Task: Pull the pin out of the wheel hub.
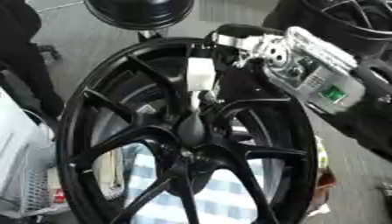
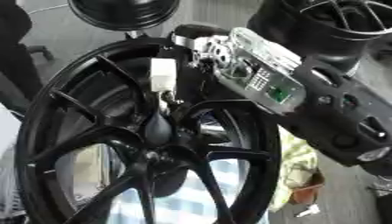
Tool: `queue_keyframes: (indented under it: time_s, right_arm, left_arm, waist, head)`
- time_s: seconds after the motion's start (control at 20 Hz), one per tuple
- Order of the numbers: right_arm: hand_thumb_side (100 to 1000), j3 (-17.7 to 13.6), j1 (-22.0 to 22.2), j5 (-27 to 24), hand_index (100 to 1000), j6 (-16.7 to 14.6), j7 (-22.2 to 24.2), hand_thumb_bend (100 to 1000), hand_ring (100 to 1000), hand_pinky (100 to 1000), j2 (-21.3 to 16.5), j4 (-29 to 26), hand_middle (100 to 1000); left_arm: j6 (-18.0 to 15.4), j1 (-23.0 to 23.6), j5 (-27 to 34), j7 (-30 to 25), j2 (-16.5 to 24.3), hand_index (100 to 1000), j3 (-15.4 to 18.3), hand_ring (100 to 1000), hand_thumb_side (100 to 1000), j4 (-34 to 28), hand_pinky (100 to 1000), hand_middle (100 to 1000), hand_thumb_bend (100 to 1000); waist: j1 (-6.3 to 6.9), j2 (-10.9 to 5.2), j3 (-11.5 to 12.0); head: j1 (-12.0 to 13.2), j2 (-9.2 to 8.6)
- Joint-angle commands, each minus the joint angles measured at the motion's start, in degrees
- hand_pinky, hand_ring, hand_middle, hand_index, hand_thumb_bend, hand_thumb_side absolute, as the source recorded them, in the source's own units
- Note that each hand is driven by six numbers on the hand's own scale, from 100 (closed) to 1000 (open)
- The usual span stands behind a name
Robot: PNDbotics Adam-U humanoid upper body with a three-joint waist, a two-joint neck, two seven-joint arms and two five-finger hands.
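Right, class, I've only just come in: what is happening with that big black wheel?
The robot's right arm comes in from the upper right, and its right hand reaches over the rim of the black spoked wheel. The fingers sit at a white block-shaped pin handle, which stands just above the hub. Whether the fingers are closed on it cannot be made out. The pin still looks seated in the hub. The left hand is not visible.

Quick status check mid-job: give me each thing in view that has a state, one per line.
Wheel: black, lying flat, spokes facing the camera.
Pin: white block at the upper spokes, above the hub; whether it is seated cannot be told.
Right hand: reaching in from the upper right, at the wheel's top by the pin; fingers not readable.
Left hand: not in view.
Second wheel: dark, behind the first, only partly visible.
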Motion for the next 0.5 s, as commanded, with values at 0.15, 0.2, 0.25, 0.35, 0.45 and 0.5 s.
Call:
queue_keyframes:
  time_s: [0.15, 0.2, 0.25, 0.35, 0.45, 0.5]
  right_arm:
    - [115, -1.46, -1.23, -1.03, 629, 10.11, 7.07, 427, 737, 776, -1.08, -1.55, 523]
    - [117, -1.54, -1.27, -1.19, 624, 10.24, 6.64, 428, 735, 775, -1.15, -1.69, 518]
    - [117, -1.57, -1.30, -1.36, 624, 10.36, 6.25, 428, 735, 775, -1.22, -1.81, 518]
    - [122, -1.58, -1.41, -1.70, 615, 10.54, 5.61, 430, 731, 773, -1.35, -2.02, 510]
    - [118, -1.64, -1.55, -2.03, 609, 10.74, 5.01, 429, 729, 773, -1.49, -2.26, 503]
    - [109, -1.69, -1.65, -2.16, 600, 10.84, 4.73, 426, 726, 772, -1.61, -2.40, 494]
  left_arm:
    - [0.18, -0.50, -0.22, -0.11, 0.76, 840, 0.06, 745, 739, -0.95, 852, 674, 100]
    - [0.20, -0.47, -0.27, -0.09, 0.76, 840, 0.07, 745, 739, -0.95, 852, 675, 100]
    - [0.21, -0.46, -0.30, -0.07, 0.76, 840, 0.08, 745, 739, -0.95, 852, 675, 100]
    - [0.25, -0.44, -0.32, -0.03, 0.76, 840, 0.09, 745, 739, -0.95, 853, 675, 100]
    - [0.29, -0.37, -0.34, -0.02, 0.75, 840, 0.10, 745, 739, -0.95, 853, 675, 100]
    - [0.31, -0.34, -0.34, -0.01, 0.75, 840, 0.11, 745, 738, -0.95, 853, 675, 100]
  waist:
    - [0.66, -1.03, -0.07]
    - [0.67, -1.08, -0.10]
    - [0.68, -1.12, -0.12]
    - [0.70, -1.22, -0.17]
    - [0.76, -1.34, -0.24]
    - [0.80, -1.42, -0.27]
  head:
    - [0.07, -0.65]
    - [0.09, -0.66]
    - [0.10, -0.68]
    - [0.12, -0.71]
    - [0.13, -0.70]
    - [0.13, -0.69]
